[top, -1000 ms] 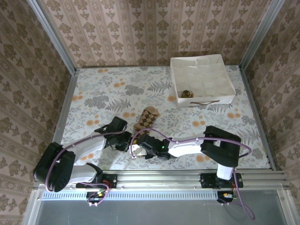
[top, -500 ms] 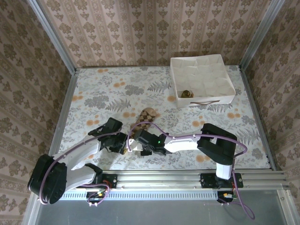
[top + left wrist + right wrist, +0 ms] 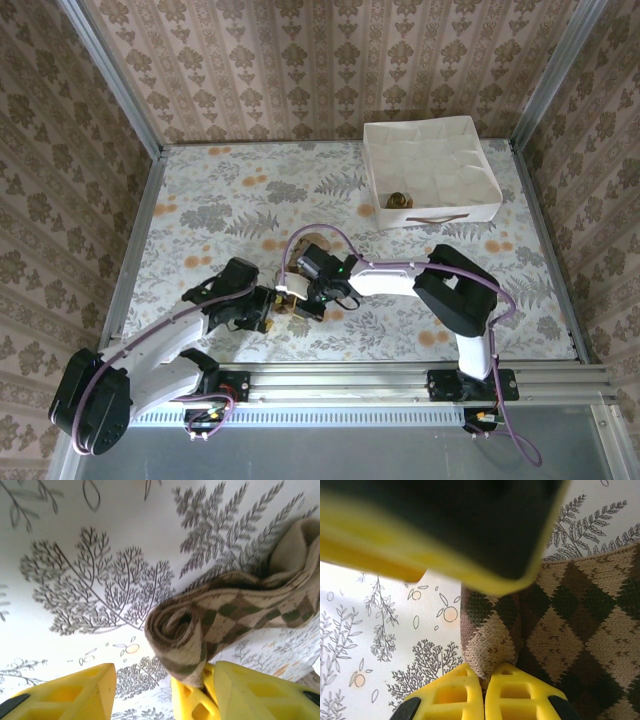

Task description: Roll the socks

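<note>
I count two sock items. One argyle sock (image 3: 235, 605) lies on the tabletop (image 3: 200, 200) just in front of the two arms. One small brownish bundle (image 3: 398, 200) sits in the near-left corner compartment of the single white box (image 3: 470, 205) at the far right.

The sock's near end is wound into one tight roll (image 3: 177, 630), and the rest trails off loose and creased toward the right in my left wrist view. The left fingers (image 3: 264, 304) stand apart. The roll sits between them and leans against the right-hand one, well clear of the other.

In my right wrist view the right fingers (image 3: 481, 692) are pressed together on a raised fold of the sock, right where the brown and cream diamonds bunch up. A blurred black and yellow body hangs across the top of that view.

From above, both sets of fingers meet at the sock, almost touching each other.
</note>
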